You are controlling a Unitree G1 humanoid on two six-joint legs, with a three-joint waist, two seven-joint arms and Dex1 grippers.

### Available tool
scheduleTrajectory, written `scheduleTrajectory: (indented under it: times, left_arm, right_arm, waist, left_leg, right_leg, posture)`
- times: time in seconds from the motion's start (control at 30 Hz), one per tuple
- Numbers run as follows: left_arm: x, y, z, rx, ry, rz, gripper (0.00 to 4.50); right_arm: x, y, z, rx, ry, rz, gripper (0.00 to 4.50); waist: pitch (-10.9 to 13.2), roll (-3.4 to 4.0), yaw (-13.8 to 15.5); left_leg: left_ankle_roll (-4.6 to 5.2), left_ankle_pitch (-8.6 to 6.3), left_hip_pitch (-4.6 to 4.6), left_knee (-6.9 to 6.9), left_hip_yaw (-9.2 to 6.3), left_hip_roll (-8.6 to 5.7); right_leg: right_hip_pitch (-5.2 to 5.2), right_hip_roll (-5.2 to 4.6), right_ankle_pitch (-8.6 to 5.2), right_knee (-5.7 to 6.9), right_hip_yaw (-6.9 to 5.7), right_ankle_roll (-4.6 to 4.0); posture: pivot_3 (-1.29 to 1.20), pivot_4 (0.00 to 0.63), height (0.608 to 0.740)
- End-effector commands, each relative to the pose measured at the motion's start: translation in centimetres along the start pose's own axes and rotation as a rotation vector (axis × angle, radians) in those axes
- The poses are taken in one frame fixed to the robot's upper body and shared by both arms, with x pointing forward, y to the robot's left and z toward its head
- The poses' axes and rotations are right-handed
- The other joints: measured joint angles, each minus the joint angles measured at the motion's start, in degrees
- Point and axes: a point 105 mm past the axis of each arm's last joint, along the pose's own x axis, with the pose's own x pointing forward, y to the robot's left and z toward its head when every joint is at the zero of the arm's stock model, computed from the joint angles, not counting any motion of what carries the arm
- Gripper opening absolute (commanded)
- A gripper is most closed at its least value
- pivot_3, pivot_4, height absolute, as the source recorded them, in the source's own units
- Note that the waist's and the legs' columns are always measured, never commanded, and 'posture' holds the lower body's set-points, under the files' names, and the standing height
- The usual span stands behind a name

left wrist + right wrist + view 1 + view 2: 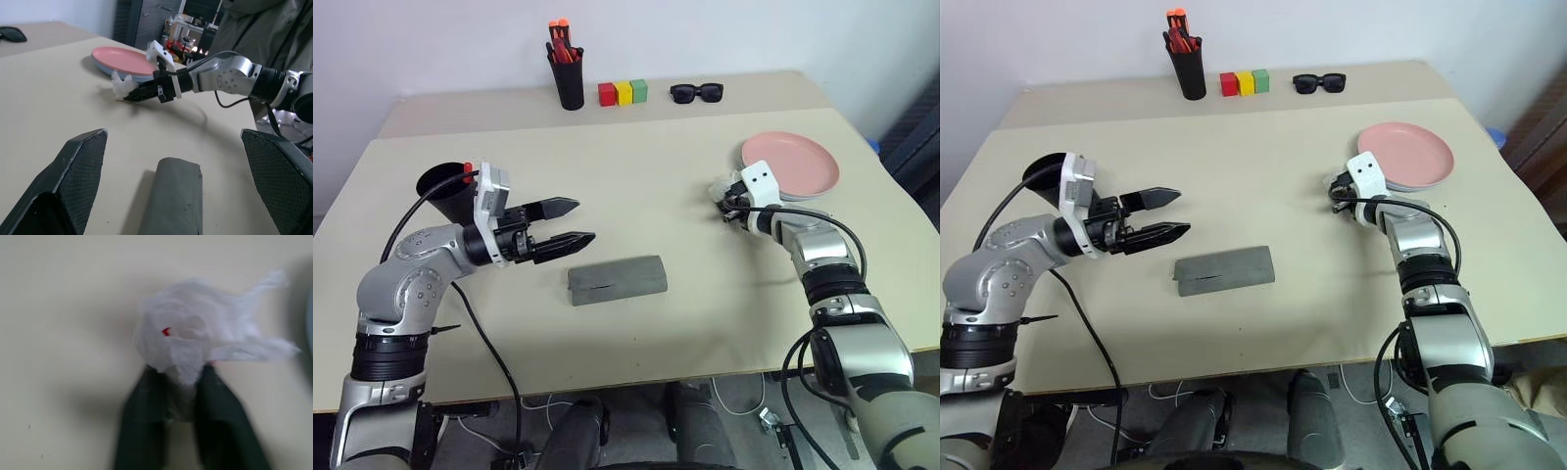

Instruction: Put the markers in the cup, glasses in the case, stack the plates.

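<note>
The pink plate (pixel 790 162) lies on the light blue plate (pixel 806 196) at the right of the table. Just left of them, my right gripper (pixel 178 379) is shut on a crumpled white wad (pixel 195 340) with a red speck, low over the table. The grey case (pixel 617 279) lies closed at the centre. My left gripper (pixel 582 221) hovers open and empty just left of the case, pointing right. Behind its wrist stands the black cup (pixel 442 186), with a marker's red end (pixel 467 177) at its rim. The glasses are at the back of the table.
At the back stand a tall black pen holder (pixel 570 76) with orange-red pens, three coloured blocks (pixel 623 93) and black sunglasses (pixel 696 93). A black cable (pixel 480 333) hangs from my left arm over the table's front edge.
</note>
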Motion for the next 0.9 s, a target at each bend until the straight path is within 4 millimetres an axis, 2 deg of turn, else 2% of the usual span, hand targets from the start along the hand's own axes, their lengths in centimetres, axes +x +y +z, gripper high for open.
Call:
scheduleTrajectory:
  times: [0.03, 0.13, 0.23, 0.33, 0.47, 0.53, 0.57, 0.63, 0.73, 0.77, 0.9]
  left_arm:
    - [-0.5, -0.4, 1.0, 0.038, -0.026, 0.007, 4.5]
    - [-0.4, -0.4, 0.9, 0.033, -0.029, 0.006, 4.5]
    - [-0.2, -0.5, 1.0, 0.03, -0.031, 0.003, 4.5]
    - [-0.2, -0.6, 1.0, 0.027, -0.03, 0.002, 4.5]
    - [-0.7, -0.6, 1.0, 0.031, -0.021, 0.017, 4.5]
    - [-1.0, -0.5, 1.1, 0.034, -0.02, 0.029, 4.5]
    - [-1.1, -0.6, 1.1, 0.035, -0.023, 0.034, 4.5]
    - [-1.8, -0.5, 1.2, 0.035, -0.026, 0.055, 4.5]
    - [-2.5, -0.7, 1.2, 0.04, -0.038, 0.084, 4.5]
    - [-2.9, -0.7, 1.2, 0.049, -0.039, 0.098, 4.5]
    - [-4.0, -0.8, 0.9, 0.081, -0.027, 0.141, 4.5]
  right_arm:
    - [-1.5, -3.3, 5.7, 0.017, -0.198, -0.106, 0.04]
    - [-2.4, -6.2, 7.0, 0.03, -0.236, -0.233, 0.04]
    - [-2.6, -8.1, 5.7, 0.042, -0.158, -0.321, 0.04]
    - [-2.5, -8.5, 4.6, 0.034, -0.114, -0.348, 1.18]
    - [-2.4, -8.6, 4.2, -0.042, -0.086, -0.379, 3.17]
    - [-2.5, -8.8, 4.8, -0.023, -0.114, -0.386, 4.26]
    - [-2.7, -8.9, 5.2, -0.012, -0.137, -0.386, 4.44]
    - [-3.0, -8.7, 7.1, -0.02, -0.233, -0.355, 4.44]
    - [-4.2, -6.8, 10.6, 0.011, -0.485, -0.158, 4.44]
    - [-4.8, -5.2, 11.1, 0.026, -0.542, -0.024, 4.44]
    - [-8.8, 2.1, 9.5, -0.041, -0.57, 0.446, 4.44]
  waist:
    - [0.0, 0.01, -0.06]
    - [0.0, 0.01, 0.0]
    - [-0.02, -0.04, 0.1]
    - [-0.03, -0.06, -0.03]
    - [0.0, -0.01, -0.5]
    - [0.0, -0.01, -1.21]
    - [0.0, -0.01, -1.42]
    - [0.0, -0.01, -1.68]
    - [0.01, 0.02, -1.93]
    - [0.01, 0.02, -1.88]
    - [-0.03, -0.04, -1.02]
  left_leg:
    - [0.0, 0.0, 0.0, 0.0, 0.0, 0.0]
    - [0.0, 0.0, -0.01, -0.01, 0.01, 0.0]
    - [0.01, -0.01, -0.01, -0.02, 0.01, -0.01]
    - [0.02, -0.01, 0.01, -0.03, 0.01, -0.01]
    - [0.0, 0.0, -0.01, -0.04, 0.03, -0.01]
    - [-0.04, 0.02, -0.01, -0.05, 0.03, 0.0]
    - [-0.03, 0.02, -0.02, -0.05, 0.03, 0.0]
    - [-0.03, 0.01, 0.0, -0.05, 0.04, 0.0]
    - [0.0, 0.0, 0.01, -0.11, 0.03, 0.01]
    - [0.01, -0.01, 0.0, -0.11, 0.03, 0.02]
    - [0.07, -0.06, -0.01, -0.11, -0.03, 0.3]
  right_leg:
    - [0.0, 0.0, 0.0, 0.0, 0.0, 0.0]
    - [-0.02, 0.0, 0.0, 0.0, 0.01, 0.0]
    - [0.0, 0.0, 0.0, -0.01, 0.01, 0.0]
    - [0.03, 0.0, 0.0, -0.03, 0.01, -0.01]
    - [0.0, 0.0, 0.0, -0.02, 0.02, -0.01]
    - [0.0, 0.0, 0.0, -0.02, 0.03, -0.01]
    - [0.0, 0.0, 0.0, -0.03, 0.03, 0.0]
    - [0.0, 0.0, 0.0, -0.03, 0.04, 0.0]
    - [-0.01, 0.01, 0.0, -0.04, 0.04, 0.0]
    - [-0.02, 0.01, 0.0, -0.04, 0.04, 0.0]
    - [0.02, 0.1, -0.01, -0.03, 0.0, 0.01]
  posture:
    - [0.0, 0.15, 0.74]
    - [0.0, 0.15, 0.74]
    - [0.0, 0.15, 0.74]
    - [0.0, 0.15, 0.74]
    - [0.0, 0.15, 0.74]
    - [0.0, 0.15, 0.74]
    - [0.0, 0.15, 0.74]
    - [0.0, 0.15, 0.74]
    - [0.0, 0.15, 0.74]
    - [0.0, 0.15, 0.74]
    - [0.0, 0.15, 0.74]
